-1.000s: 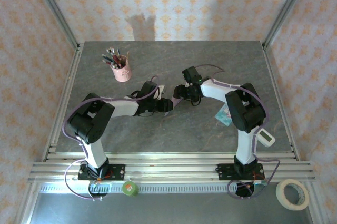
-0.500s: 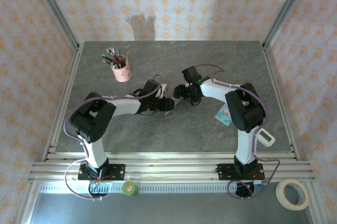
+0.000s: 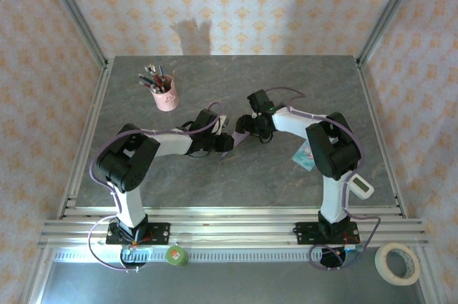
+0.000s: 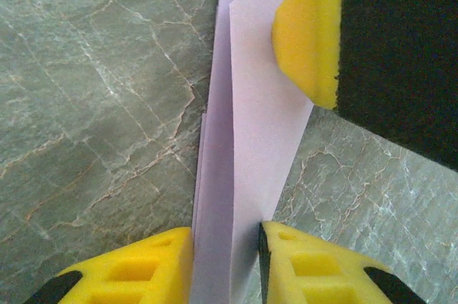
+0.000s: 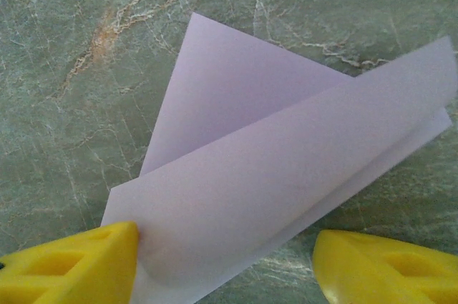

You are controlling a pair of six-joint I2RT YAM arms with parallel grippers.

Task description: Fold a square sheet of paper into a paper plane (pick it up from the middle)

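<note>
The pale lilac sheet of paper (image 4: 250,139) is folded into a long, narrow, pointed shape with layered flaps and rests on the grey stone table between the two arms (image 3: 236,142). My left gripper (image 4: 225,236) is closing on its near end, and both yellow pads touch the folded layers. In the right wrist view the paper (image 5: 286,175) lies with its upper flap lifted and curved. My right gripper (image 5: 225,247) stands open over it. Its left fingertip (image 5: 107,254) touches the flap's edge and its right fingertip (image 5: 372,261) is apart from it. One right finger pad (image 4: 308,32) touches the paper's near part.
A pink pen cup (image 3: 165,94) stands at the back left. A small teal-and-white packet (image 3: 305,155) lies by the right arm, with a white device (image 3: 360,187) nearer the front edge. A tape roll (image 3: 398,263) sits off the table at the front right.
The left gripper's jaws have closed in on the folded paper. Both arms have stayed almost in place at the table's middle.
</note>
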